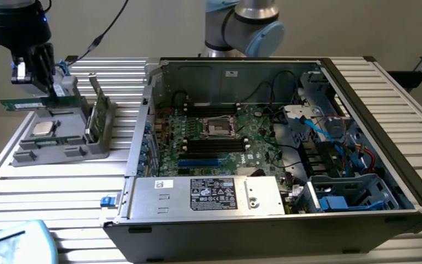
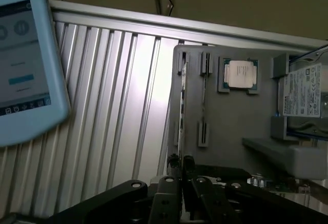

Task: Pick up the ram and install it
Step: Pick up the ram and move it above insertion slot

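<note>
In the wrist view the ram (image 2: pixel 181 106) shows only as a thin edge, chips and label unreadable; its gripped part hides between the fingers (image 2: pixel 188 162). The fingers (image 1: pixel 50 88) are nearly closed, pinching the ram (image 1: pixel 22 103) between its ends, clear above the grey tray (image 1: pixel 57 149) on the table (image 1: pixel 50 187). Its long axis lies level, with the longer free part toward the exterior view's left.

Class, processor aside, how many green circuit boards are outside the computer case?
3: the ram, held in the gripper above the grey tray; a taller green card, upright in that tray; another ram stick, in that tray's slots. Others may be hidden.
</note>
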{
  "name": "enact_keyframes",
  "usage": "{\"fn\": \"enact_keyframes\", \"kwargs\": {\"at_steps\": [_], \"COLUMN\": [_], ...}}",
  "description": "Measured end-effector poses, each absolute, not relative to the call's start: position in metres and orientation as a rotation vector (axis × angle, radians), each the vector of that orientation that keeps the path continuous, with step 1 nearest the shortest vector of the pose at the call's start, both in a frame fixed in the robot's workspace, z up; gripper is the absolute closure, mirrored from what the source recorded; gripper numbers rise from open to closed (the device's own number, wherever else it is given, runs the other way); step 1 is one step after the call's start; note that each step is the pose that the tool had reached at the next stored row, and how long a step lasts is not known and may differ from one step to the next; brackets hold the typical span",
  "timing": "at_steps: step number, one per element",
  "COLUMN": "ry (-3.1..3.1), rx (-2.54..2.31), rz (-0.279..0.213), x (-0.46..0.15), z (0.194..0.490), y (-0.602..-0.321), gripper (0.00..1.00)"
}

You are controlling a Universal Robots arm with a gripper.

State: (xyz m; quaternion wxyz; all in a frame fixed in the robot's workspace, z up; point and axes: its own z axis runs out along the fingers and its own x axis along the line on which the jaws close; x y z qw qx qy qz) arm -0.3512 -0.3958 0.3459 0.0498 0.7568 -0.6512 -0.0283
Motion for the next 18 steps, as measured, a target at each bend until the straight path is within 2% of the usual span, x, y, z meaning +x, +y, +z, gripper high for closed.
{"fn": "enact_keyframes", "kwargs": {"at_steps": [18], "ry": [-1.984], "rx": [2.306], "rz": [-0.089], "x": [-0.28], "z": [0.428], "y": [-0.396], "gripper": [0.86]}}
